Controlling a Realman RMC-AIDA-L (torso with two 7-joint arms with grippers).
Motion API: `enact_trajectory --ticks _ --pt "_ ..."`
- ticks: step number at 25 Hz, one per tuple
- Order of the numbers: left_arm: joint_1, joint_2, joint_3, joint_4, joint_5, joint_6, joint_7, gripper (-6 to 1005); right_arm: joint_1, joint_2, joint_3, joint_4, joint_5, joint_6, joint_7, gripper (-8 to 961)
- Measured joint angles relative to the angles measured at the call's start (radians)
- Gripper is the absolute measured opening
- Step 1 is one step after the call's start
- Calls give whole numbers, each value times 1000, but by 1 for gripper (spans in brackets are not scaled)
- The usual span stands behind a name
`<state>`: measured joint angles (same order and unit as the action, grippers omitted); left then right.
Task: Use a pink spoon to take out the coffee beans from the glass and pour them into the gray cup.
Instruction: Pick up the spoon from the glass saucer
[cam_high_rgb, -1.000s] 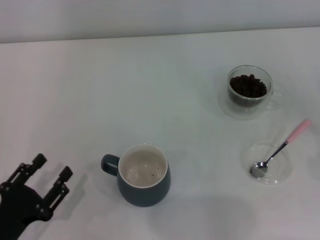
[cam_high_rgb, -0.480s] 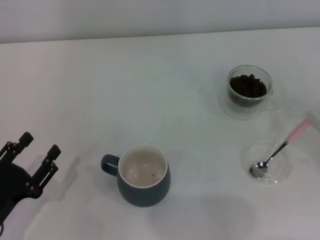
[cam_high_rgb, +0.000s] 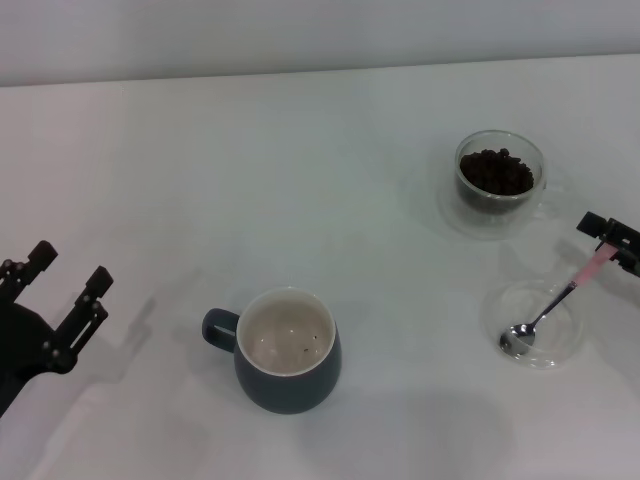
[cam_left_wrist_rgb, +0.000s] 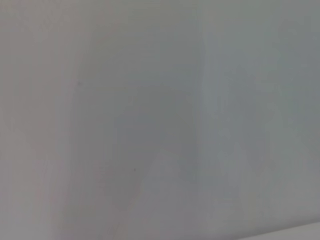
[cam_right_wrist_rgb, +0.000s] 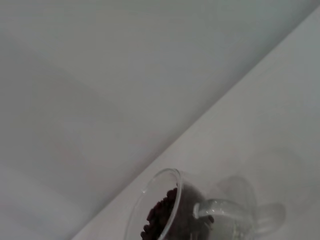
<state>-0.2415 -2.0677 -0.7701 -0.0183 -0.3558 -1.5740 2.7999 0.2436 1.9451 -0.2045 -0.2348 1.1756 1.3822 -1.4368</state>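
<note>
Pink at its handle end and shiny metal at the bowl, the slim pink spoon (cam_high_rgb: 556, 303) lies with its bowl in a flat clear glass saucer (cam_high_rgb: 561, 351) at the table's right, handle jutting over the rim. It looks light, stiff and slick; that raised handle is probably the best place to pinch. The right gripper (cam_high_rgb: 612, 240) hangs just at the handle tip; I cannot tell how its jaws stand. Beyond sits the small clear double-walled glass (cam_high_rgb: 500, 183), fragile-looking, heaped with dark coffee beans (cam_high_rgb: 496, 171). The rounded blue-gray cup (cam_high_rgb: 285, 351) holds almost nothing. The left gripper (cam_high_rgb: 62, 285) waits far left, fingers spread.
</note>
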Motion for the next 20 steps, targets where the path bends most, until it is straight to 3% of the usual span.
enact_trajectory --ticks 13,20 --pt "-10 2 0 0 -11 9 26 660 0 9 -1 0 -23 -7 8 882" --pt "-7 -1 0 2 -29 12 26 658 1 12 -1 0 -23 -15 9 638"
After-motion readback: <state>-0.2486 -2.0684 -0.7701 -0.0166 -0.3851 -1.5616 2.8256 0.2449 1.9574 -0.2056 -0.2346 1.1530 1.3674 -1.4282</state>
